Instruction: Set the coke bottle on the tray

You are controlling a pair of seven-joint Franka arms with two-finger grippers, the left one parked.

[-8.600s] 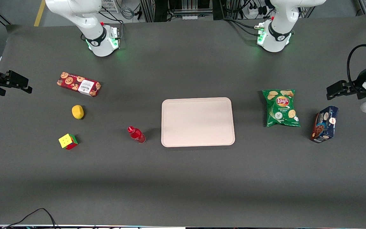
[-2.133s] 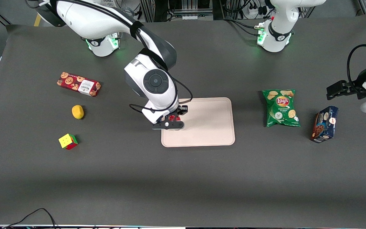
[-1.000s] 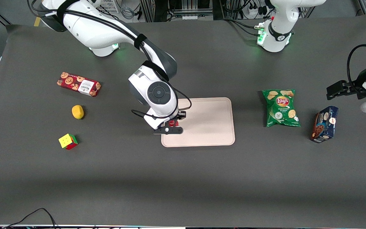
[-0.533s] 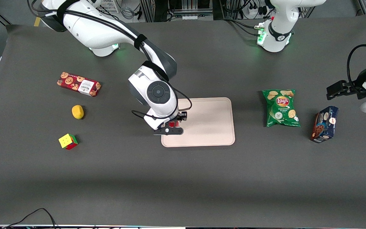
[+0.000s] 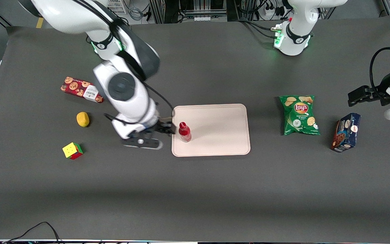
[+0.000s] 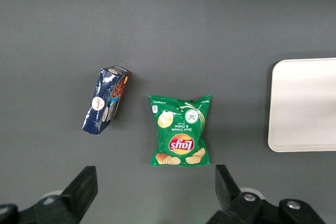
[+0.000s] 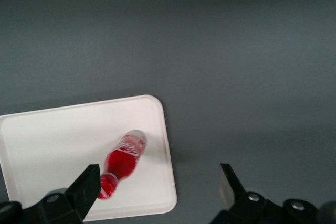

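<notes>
The coke bottle (image 5: 184,131), red with a red cap, stands upright on the pale beige-pink tray (image 5: 222,135), close to the tray's rim at the working arm's end. In the right wrist view the bottle (image 7: 123,160) stands on the tray (image 7: 47,140) near its rounded corner, free of the fingers. My right gripper (image 5: 168,128) is open and empty, raised above the table just off the tray's rim, beside the bottle and apart from it. In the wrist view the gripper (image 7: 160,184) has its fingers wide apart. The tray's end also shows in the left wrist view (image 6: 304,103).
A red cookie box (image 5: 81,89), a yellow fruit (image 5: 83,119) and a colour cube (image 5: 72,150) lie toward the working arm's end. A green Lay's bag (image 5: 300,114) and a dark blue box (image 5: 346,131) lie toward the parked arm's end.
The gripper has let go of the coke bottle, which now stands on the tray. The arm has drawn back off the tray toward its own end of the table.
</notes>
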